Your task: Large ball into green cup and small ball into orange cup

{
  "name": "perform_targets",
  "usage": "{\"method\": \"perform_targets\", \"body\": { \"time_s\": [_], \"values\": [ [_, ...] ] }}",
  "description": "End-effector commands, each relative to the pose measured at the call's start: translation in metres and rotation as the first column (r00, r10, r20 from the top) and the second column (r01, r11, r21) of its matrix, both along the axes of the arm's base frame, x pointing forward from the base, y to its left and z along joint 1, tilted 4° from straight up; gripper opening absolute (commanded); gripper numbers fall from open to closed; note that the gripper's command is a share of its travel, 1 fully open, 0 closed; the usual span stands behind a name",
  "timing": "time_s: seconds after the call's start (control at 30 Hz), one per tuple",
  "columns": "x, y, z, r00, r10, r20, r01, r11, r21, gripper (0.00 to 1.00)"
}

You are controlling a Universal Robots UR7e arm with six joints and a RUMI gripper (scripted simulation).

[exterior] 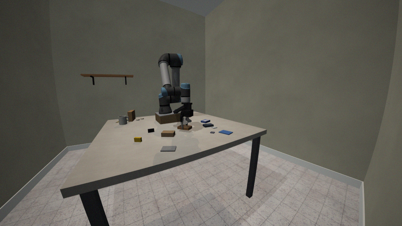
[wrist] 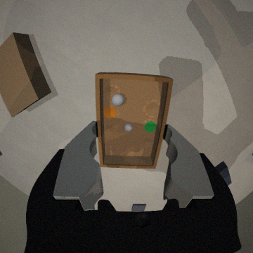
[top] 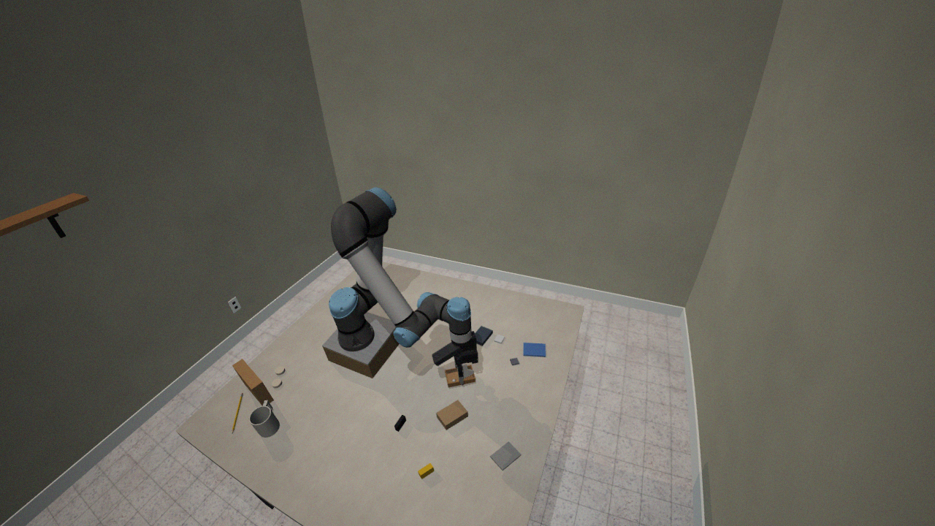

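Observation:
The covered wooden puzzle [wrist: 133, 119] [exterior: 184, 127] is a shallow brown box, low at the table top near the arm's base [top: 459, 377]. In the wrist view the large white ball sits just above the orange cup [wrist: 109, 112], outside it. The small white ball lies left of the green cup [wrist: 150, 126], apart from it. My gripper [wrist: 130, 124] [top: 462, 369] points down over the puzzle, its two grey fingers pressed on the box's long sides near the near end.
A brown block [top: 451, 413] [wrist: 21, 74] lies just left of the puzzle. A black block [top: 399, 422], yellow block [top: 425, 470], grey tile [top: 505, 455], blue tile [top: 534, 349], mug [top: 264, 419] and upright wooden block [top: 252, 380] are spread over the table.

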State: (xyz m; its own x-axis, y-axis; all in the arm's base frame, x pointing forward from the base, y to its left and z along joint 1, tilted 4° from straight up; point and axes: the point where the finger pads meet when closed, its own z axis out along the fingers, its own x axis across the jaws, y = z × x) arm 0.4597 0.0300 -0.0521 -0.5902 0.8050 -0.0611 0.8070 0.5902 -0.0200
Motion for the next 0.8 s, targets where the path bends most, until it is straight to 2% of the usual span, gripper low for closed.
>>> {"method": "perform_targets", "body": {
  "time_s": [0.0,0.27,0.77],
  "values": [
    [0.0,0.001,0.01,1.0,0.0,0.001,0.0,1.0,0.0,0.43],
    [0.0,0.002,0.027,1.0,0.0,0.001,0.0,1.0,0.0,0.43],
    [-0.001,0.003,0.047,1.0,0.0,0.001,0.0,1.0,0.0,0.43]
  ]
}}
